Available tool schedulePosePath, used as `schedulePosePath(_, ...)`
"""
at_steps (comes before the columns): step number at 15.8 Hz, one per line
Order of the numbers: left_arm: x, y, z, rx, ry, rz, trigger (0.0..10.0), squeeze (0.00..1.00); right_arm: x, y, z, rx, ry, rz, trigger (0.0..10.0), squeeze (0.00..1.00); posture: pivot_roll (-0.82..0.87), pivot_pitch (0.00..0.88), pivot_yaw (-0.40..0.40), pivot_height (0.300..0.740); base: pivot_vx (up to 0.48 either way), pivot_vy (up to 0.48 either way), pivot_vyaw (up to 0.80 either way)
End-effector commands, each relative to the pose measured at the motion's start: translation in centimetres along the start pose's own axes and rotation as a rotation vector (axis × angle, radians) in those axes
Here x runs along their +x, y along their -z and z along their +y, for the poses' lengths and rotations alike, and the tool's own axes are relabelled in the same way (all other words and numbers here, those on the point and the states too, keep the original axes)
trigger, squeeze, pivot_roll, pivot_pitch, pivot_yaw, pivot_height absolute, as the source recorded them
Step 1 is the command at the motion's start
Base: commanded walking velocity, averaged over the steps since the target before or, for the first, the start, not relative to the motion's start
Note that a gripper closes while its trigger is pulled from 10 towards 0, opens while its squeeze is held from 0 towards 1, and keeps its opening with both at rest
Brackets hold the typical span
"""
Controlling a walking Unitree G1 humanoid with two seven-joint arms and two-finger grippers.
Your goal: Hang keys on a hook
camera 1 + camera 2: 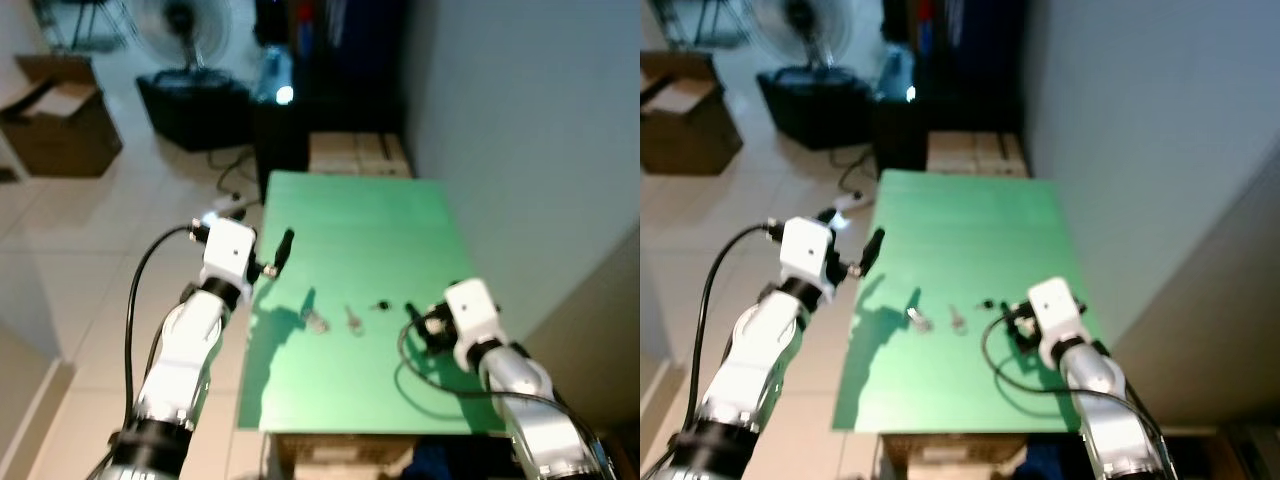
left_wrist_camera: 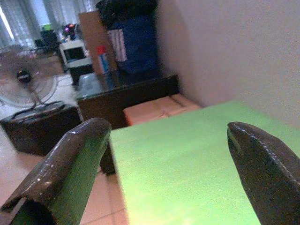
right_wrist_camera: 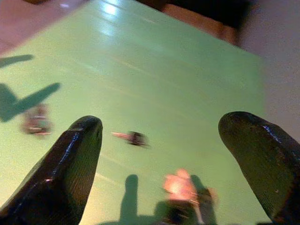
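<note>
While both arms are reaching over it, a green table (image 1: 370, 230) is standing with its right edge against a pale wall (image 1: 520, 140) and its left edge facing open tiled floor (image 1: 110, 230). Three small items are lying in a row near the table's front half: a silvery key piece (image 1: 316, 321) closest to the left edge, a second key (image 1: 353, 318) just beside it, and a small dark piece (image 1: 383, 304) toward the middle; all are too blurred to tell apart further. In the right wrist view a further item is showing as a blurred pinkish lump (image 3: 180, 185), besides a small dark bit (image 3: 136, 138) and another blurred piece (image 3: 36, 123).

The left gripper (image 1: 280, 250) is hovering at the table's left edge, above the surface, its fingers (image 2: 70, 164) spread wide with nothing between them. The right gripper (image 1: 412, 316) is hanging well above the table near the front right corner, fingers (image 3: 65, 168) likewise parted and holding nothing, the keys lying beyond its tips.

Past the table's far edge, tan boxes (image 1: 358, 155) are sitting against a dark cabinet (image 1: 300, 110). A standing fan (image 1: 180, 30) is resting on a black base (image 1: 195, 105) farther left, and an open cardboard box (image 1: 60, 115) is sitting on the tiles. A cable (image 1: 232, 180) is trailing across the floor by the far left corner.
</note>
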State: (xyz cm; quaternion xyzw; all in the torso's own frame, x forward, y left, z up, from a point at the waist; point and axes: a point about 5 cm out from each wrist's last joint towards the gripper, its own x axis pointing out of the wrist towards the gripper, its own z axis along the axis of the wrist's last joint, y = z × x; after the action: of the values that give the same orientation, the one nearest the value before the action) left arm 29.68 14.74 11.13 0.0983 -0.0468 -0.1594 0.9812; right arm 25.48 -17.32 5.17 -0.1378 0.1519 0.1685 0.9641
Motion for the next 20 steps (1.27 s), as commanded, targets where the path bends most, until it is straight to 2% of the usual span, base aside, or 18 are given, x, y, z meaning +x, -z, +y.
schedulePosePath(1, -0.1, 0.2, -0.1, 0.010, 0.008, 0.013, 10.0, 0.00, -0.2, -0.1, -0.3, 0.005, -0.013, -0.015, 10.0, 0.00, -0.13, 0.021, -0.014, 0.740, 0.000, 0.000, 0.00)
schedulePosePath(2, -0.2, 0.5, -0.3, 0.015, 0.019, 0.030, 10.0, 0.00, 0.0, 0.6, -0.4, 0.004, -0.026, 0.000, 10.0, 0.00, -0.13, 0.022, -0.016, 0.740, 0.000, 0.000, 0.00)
schedulePosePath(5, -0.7, 0.9, -0.7, 0.027, 0.076, 0.060, 10.0, 0.00, 3.1, 1.3, -1.0, -0.027, -0.034, 0.036, 10.0, 0.00, -0.12, 0.044, -0.015, 0.740, 0.000, 0.000, 0.00)
schedulePosePath(6, -0.8, 0.9, -0.7, 0.028, 0.088, 0.062, 10.0, 0.00, 3.6, 1.3, -0.9, -0.032, -0.040, 0.045, 10.0, 0.92, -0.12, 0.044, -0.015, 0.740, 0.000, 0.000, 0.00)
schedulePosePath(7, -0.9, 0.8, -0.8, 0.031, 0.100, 0.065, 10.0, 0.00, 3.7, 1.4, -0.7, -0.049, -0.048, 0.052, 10.0, 0.92, -0.12, 0.052, -0.013, 0.740, 0.000, 0.000, 0.00)
schedulePosePath(8, -1.3, 0.7, -1.1, 0.029, 0.151, 0.072, 10.0, 0.00, 3.8, 1.5, 0.0, -0.075, -0.098, 0.038, 10.0, 1.00, -0.09, 0.080, -0.010, 0.740, 0.000, 0.000, 0.00)
schedulePosePath(10, -1.9, 0.4, -1.2, 0.052, 0.212, 0.088, 10.0, 0.00, 4.5, 1.2, 0.3, -0.083, -0.116, 0.019, 10.0, 1.00, -0.06, 0.112, -0.004, 0.740, 0.000, 0.000, 0.00)
schedulePosePath(12, -2.5, -0.1, -1.0, 0.079, 0.243, 0.100, 10.0, 0.00, 5.7, 0.5, 0.4, -0.034, -0.163, 0.033, 10.0, 1.00, -0.02, 0.166, 0.027, 0.740, 0.000, 0.000, 0.00)
schedulePosePath(14, -2.9, -0.4, -0.9, 0.092, 0.269, 0.112, 10.0, 0.00, 6.4, -0.1, 0.6, -0.028, -0.198, 0.046, 10.0, 1.00, 0.01, 0.197, 0.049, 0.740, 0.000, 0.000, 0.00)
schedulePosePath(15, -3.0, -0.4, -0.8, 0.095, 0.275, 0.116, 10.0, 0.00, 6.6, -0.3, 0.7, -0.023, -0.207, 0.051, 10.0, 0.93, 0.01, 0.200, 0.052, 0.740, 0.000, 0.000, 0.00)
schedulePosePath(16, -3.1, -0.7, -0.6, 0.103, 0.295, 0.127, 10.0, 0.00, 7.1, -0.6, 0.8, -0.004, -0.238, 0.065, 10.0, 0.00, 0.03, 0.222, 0.065, 0.740, 0.000, 0.000, 0.00)
schedulePosePath(20, -3.7, -1.4, -0.4, 0.082, 0.387, 0.162, 10.0, 0.00, 7.6, -0.8, 0.1, -0.024, -0.227, 0.156, 10.0, 0.00, 0.05, 0.257, 0.072, 0.740, 0.000, 0.000, 0.00)
